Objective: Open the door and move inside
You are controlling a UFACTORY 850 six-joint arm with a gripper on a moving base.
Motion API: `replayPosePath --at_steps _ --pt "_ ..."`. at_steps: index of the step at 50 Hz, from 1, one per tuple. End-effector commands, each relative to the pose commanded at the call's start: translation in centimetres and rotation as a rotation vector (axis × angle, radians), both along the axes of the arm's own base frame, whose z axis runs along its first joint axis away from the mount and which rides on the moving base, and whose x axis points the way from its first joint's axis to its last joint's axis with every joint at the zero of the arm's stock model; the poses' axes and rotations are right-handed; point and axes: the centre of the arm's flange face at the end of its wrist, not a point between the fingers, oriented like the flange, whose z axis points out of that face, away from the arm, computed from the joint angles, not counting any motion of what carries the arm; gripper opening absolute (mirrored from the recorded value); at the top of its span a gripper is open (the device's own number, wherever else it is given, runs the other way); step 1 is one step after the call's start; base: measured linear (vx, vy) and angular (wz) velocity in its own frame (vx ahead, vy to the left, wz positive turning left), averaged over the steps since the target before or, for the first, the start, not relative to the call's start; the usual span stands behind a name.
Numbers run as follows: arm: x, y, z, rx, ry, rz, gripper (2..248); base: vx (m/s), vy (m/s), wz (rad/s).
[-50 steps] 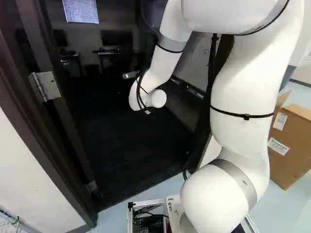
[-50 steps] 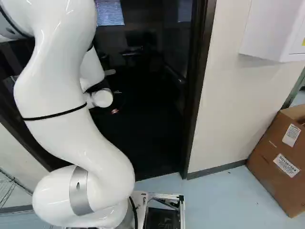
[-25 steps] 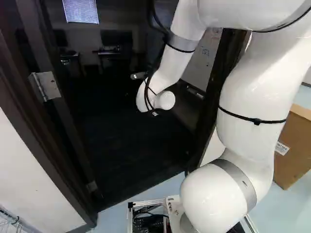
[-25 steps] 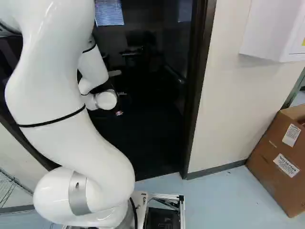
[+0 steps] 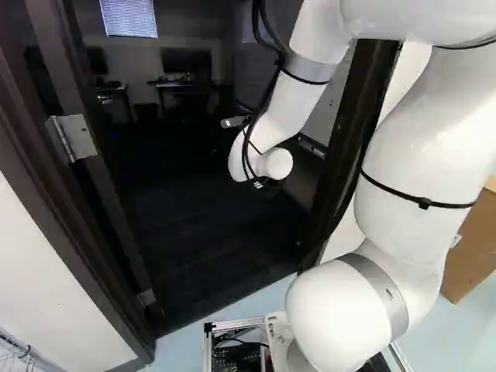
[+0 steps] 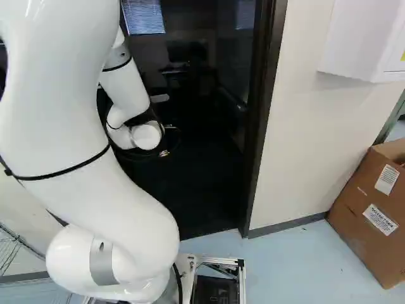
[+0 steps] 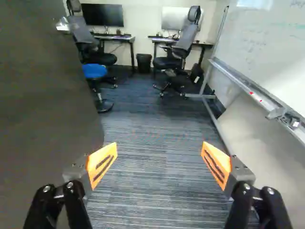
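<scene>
The door is open and goes into the room. It is a big dark slab right next to one finger of the gripper, and it reaches on ahead past that finger. I can't tell if they touch. The door's shiny handle is farther ahead, well apart from the fingers. At the left of the left base view, a metal hinge shows by the dark door frame.

The gripper is let go, with its two fingers wide apart and nothing held between the orange pads. The white arm reaches through the doorway.

Ahead of the gripper is a stripy blue carpet. The door stands along one side of it. Along the other side is a big whiteboard on a metal stand, and one foot of the stand pokes out over the carpet.

Deeper in are two desks with screens, two office chairs, a black bin between the desks, and a stool with a blue seat, close to the door. These are past the gripper, toward the back.

Outside the room, a brown cardboard box sits on the floor at the right of the right base view, near the wall.
</scene>
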Motion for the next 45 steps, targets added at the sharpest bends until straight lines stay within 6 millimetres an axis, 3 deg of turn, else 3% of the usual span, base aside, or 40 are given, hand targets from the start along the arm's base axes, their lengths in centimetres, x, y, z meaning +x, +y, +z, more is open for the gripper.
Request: replayPosePath --at_steps 45 --pt "-4.8 -6.5 -0.1 0.0 0.003 -0.146 247 0.0 0.0 0.0"
